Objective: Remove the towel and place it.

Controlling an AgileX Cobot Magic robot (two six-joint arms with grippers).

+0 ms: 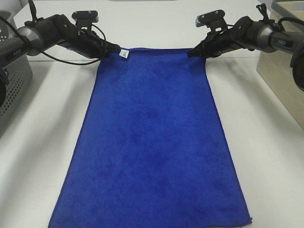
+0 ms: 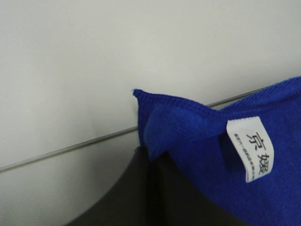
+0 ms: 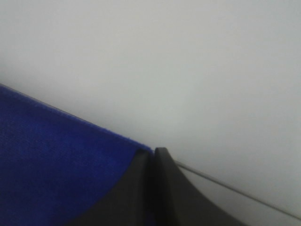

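Note:
The royal-blue towel (image 1: 152,142) lies spread flat on the white table (image 1: 270,156), running from the far middle to the near edge of the exterior view. Its small white tag (image 1: 125,53) sits at the far left corner. My left gripper (image 1: 116,48) is shut on that corner. In the left wrist view the hem (image 2: 188,117) bunches up between the dark fingers (image 2: 136,188), with the tag (image 2: 250,148) beside them. My right gripper (image 1: 191,53) pinches the far right corner. In the right wrist view its fingers (image 3: 136,188) meet on the towel's edge (image 3: 56,160).
A grey perforated metal box (image 1: 12,85) stands at the left edge of the table. A beige box (image 1: 278,66) stands at the right edge. A thin seam (image 2: 70,148) crosses the tabletop just behind the towel's far hem.

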